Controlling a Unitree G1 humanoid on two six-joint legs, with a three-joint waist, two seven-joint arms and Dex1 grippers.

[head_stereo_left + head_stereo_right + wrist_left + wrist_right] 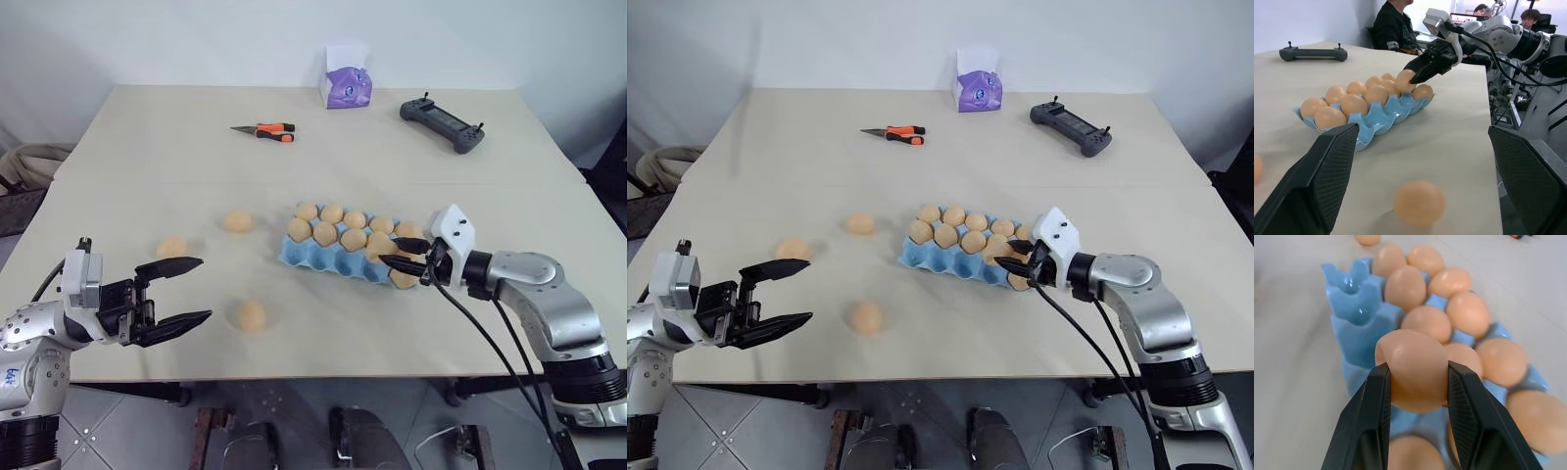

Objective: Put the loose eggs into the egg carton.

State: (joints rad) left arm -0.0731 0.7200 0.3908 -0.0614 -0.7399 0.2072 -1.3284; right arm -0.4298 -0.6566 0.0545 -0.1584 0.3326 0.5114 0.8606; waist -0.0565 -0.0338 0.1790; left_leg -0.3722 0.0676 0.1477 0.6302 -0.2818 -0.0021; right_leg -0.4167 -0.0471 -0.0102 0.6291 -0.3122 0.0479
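Observation:
The light blue egg carton lies right of the table's middle, with tan-orange eggs in most of its cups. My right gripper is shut on one egg and holds it over the carton's near right part, just above the eggs there. About four empty cups show along the near side of the carton. Three loose eggs lie on the table: one left of the carton, one further left, one nearer the front. My left gripper is open at the front left, between the last two, and holds nothing.
At the back of the table stand a purple-and-white tissue box, an orange-and-black hand tool and a dark handheld controller. People sit beyond the table's right side. The front edge is close under both arms.

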